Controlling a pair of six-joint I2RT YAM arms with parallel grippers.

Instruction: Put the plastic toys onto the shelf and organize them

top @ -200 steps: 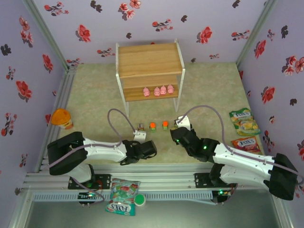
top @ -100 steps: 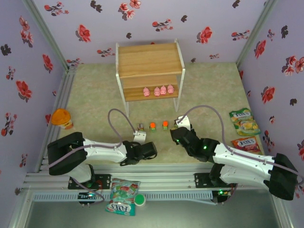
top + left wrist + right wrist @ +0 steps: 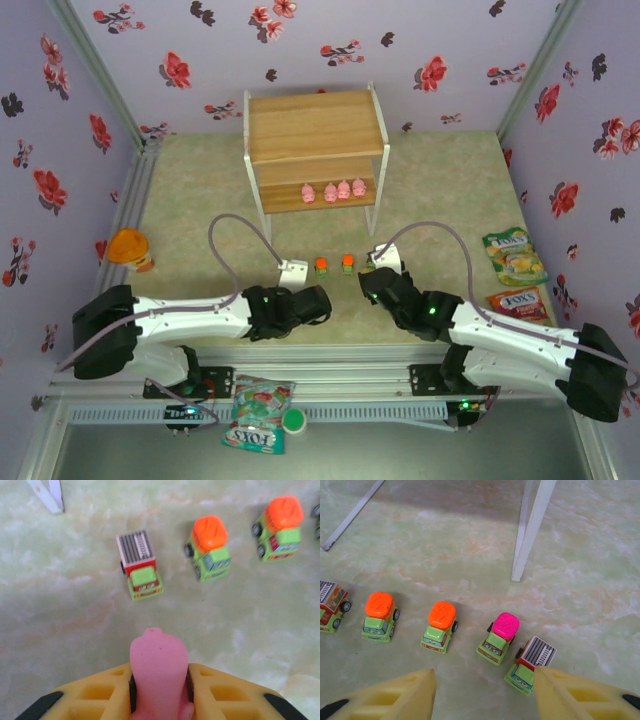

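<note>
Orange-lidded jar (image 3: 130,247): against the left wall, well apart from the toys.
Left gripper (image 3: 159,677): yellow fingers (image 3: 100,692) clamped on a pink pig, low over the pale green mat (image 3: 60,610).
Pink pig (image 3: 159,657): pinched between those fingers, front end pointing toward the left grey-topped car.
Left grey-topped car (image 3: 139,564): on the mat, first in the row in front of the shelf.
Orange-topped cars (image 3: 379,615): two, side by side, next in the row, apart from each other.
Shelf (image 3: 315,125): upright at the far middle of the mat, white legs on the floor.
Four pink pigs (image 3: 331,191): lined up on the lower board, toward its right half.
Pink-topped car (image 3: 501,636): right of the orange-topped pair, just beside the right grey-topped car.
Right grey-topped car (image 3: 531,664): last in the row, angled.
Right gripper (image 3: 485,695): jaws apart, gripping nothing, hovering near the pink-topped car.
FOX'S candy bags (image 3: 513,255): two, flat by the right wall.
</note>
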